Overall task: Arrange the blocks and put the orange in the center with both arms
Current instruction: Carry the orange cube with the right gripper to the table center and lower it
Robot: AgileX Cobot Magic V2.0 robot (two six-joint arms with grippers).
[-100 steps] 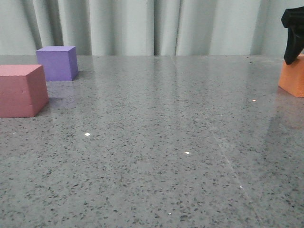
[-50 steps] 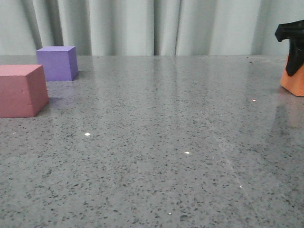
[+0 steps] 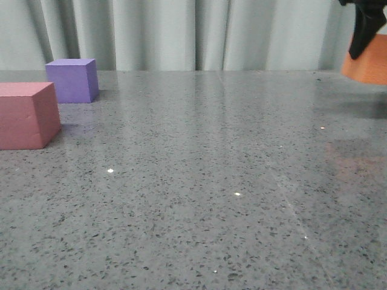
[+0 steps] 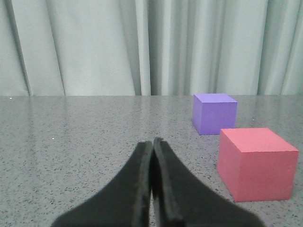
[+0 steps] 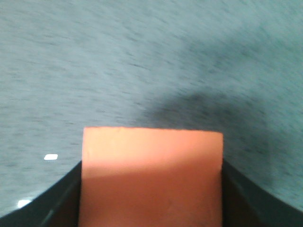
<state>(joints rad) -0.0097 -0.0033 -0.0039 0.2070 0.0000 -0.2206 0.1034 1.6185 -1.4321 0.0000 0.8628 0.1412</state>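
Observation:
The orange cube (image 3: pixel 367 66) hangs above the grey speckled tabletop (image 3: pixel 199 169) at the far right, held by my right gripper (image 3: pixel 366 27). In the right wrist view the cube (image 5: pixel 151 175) fills the gap between the black fingers (image 5: pixel 236 198), with its shadow on the stone below. The dusty pink cube (image 3: pixel 25 115) sits at the left edge, the purple cube (image 3: pixel 71 80) behind it. The left wrist view shows both, pink (image 4: pixel 255 163) and purple (image 4: pixel 214 112), ahead of my left gripper (image 4: pixel 152 142), which is shut and empty, low over the table.
A pale pleated curtain (image 3: pixel 193 33) closes off the far edge of the table. The stone between the left cubes and the right gripper holds only small white specks (image 3: pixel 237 194).
My right gripper has lifted the orange cube off the table and raised it; the cube sat on the stone a second ago. The pink and purple cubes have not moved.

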